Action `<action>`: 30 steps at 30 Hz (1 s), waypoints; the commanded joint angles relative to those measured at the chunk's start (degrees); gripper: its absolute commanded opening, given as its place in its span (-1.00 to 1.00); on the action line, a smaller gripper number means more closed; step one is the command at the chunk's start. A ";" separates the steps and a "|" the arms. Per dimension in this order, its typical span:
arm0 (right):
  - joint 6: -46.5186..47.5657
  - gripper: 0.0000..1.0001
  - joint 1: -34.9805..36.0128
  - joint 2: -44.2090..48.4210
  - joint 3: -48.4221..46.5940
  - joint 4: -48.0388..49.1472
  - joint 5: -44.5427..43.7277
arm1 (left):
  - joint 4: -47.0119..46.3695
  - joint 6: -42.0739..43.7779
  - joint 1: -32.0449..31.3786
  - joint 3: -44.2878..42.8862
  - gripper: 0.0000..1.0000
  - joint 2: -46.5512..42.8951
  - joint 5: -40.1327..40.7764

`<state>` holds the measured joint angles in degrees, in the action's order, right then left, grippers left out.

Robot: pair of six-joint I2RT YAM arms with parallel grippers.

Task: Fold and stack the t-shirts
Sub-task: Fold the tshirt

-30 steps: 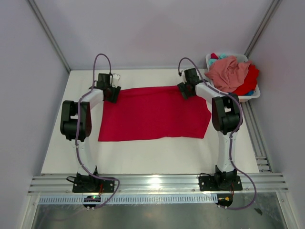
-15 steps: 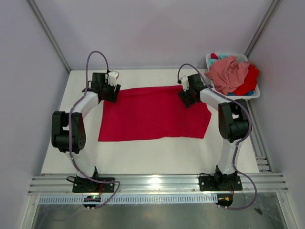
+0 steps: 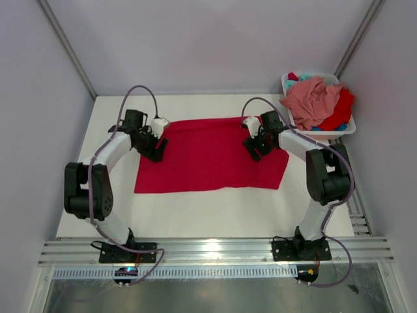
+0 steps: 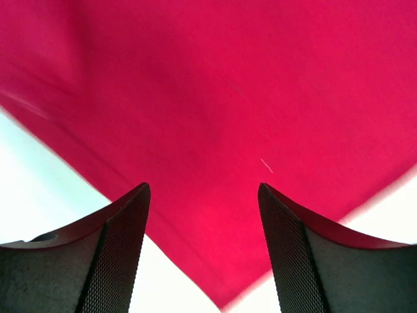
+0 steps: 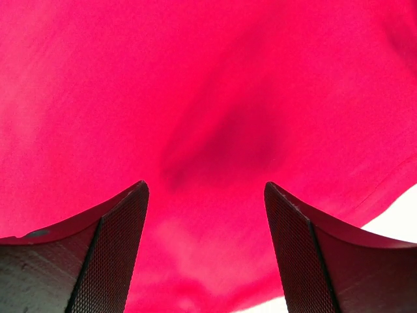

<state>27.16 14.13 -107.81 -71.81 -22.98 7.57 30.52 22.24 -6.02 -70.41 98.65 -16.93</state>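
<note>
Bright red cloth on white, with dark arms over it.
The spread t-shirt [image 3: 208, 156] is a plain, even crimson with no print, and the table [image 3: 215, 208] under it is white. The white basket [image 3: 343, 132] holds a salmon-pink shirt [image 3: 313, 98], a red one [image 3: 342, 111] and a bit of teal [image 3: 303, 77]. The arms [image 3: 88, 189] are black and white. The fingers [image 4: 120, 261] of the left gripper [image 4: 202, 188] and the right gripper [image 5: 205, 185] are charcoal with a fine mesh pattern.

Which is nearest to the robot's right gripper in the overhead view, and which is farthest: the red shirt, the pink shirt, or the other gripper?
1. The red t-shirt, directly beneath the right gripper.
2. The salmon pink t-shirt, in the basket at the far right corner.
3. The left gripper, across the table, over the red cloth's left side.
</note>
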 commanded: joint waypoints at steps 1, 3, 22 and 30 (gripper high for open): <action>7.02 0.52 0.20 11.10 5.88 -1.97 6.66 | 17.17 12.99 -0.04 3.17 0.40 -7.85 -11.08; 10.35 0.52 0.20 15.15 9.30 -3.98 8.51 | 25.58 17.37 0.04 3.79 0.40 -10.48 -14.26; 15.47 0.55 0.20 22.74 13.72 -16.04 11.13 | 32.69 22.07 0.13 5.36 0.47 -15.42 -11.54; 13.02 0.55 0.20 15.53 9.68 -14.64 11.85 | 17.21 7.39 -0.22 4.50 0.45 -3.32 -6.36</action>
<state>41.63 14.13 -91.05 -59.29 -38.94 18.85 56.12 37.10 -6.09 -64.49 90.41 -26.11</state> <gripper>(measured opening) 0.772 0.729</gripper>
